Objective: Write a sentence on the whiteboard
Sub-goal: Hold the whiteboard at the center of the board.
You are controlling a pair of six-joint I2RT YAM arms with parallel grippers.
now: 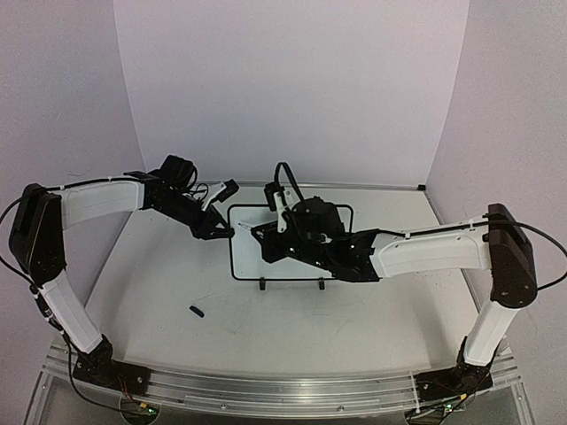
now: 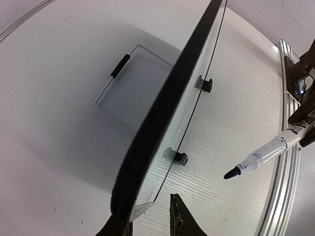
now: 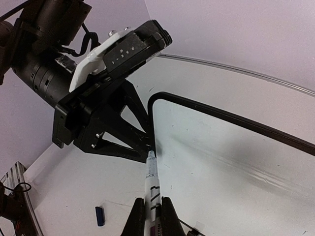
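A small rectangular whiteboard point(image 1: 246, 262) with a thin black rounded-corner frame stands on its two black feet in the middle of the white worktop point(image 1: 354, 328), its face turned toward the arms. The left pincer point(image 1: 223, 232) straddles the board's left edge, one finger on each side of the frame. This is most likely to steady the light board so it neither slides nor tips under the pen's push. Whether the fingers actually pinch the frame or only bracket it I cannot tell.

The right pincer point(image 3: 152, 201) is clamped together on a white-barrelled marker point(image 3: 151, 177) with a dark blue tip, leaving the tip well ahead of the fingers. The tip sits near the upper part of the board's left edge, which suits starting a line at the top left. In the left wrist view it appears apart from the face. The part of the face that shows is blank. No sentence is visible, though the right arm hides much of the board from above. A small blue cap point(image 1: 197, 311) lies on the worktop in front of the board, to its left, out of the way.

The worktop is matt white with a faint wood grain. Pale lilac-white walls point(image 1: 292, 88) close it in on three sides, and an aluminium rail point(image 1: 283, 390) at the near edge carries the arm bases.
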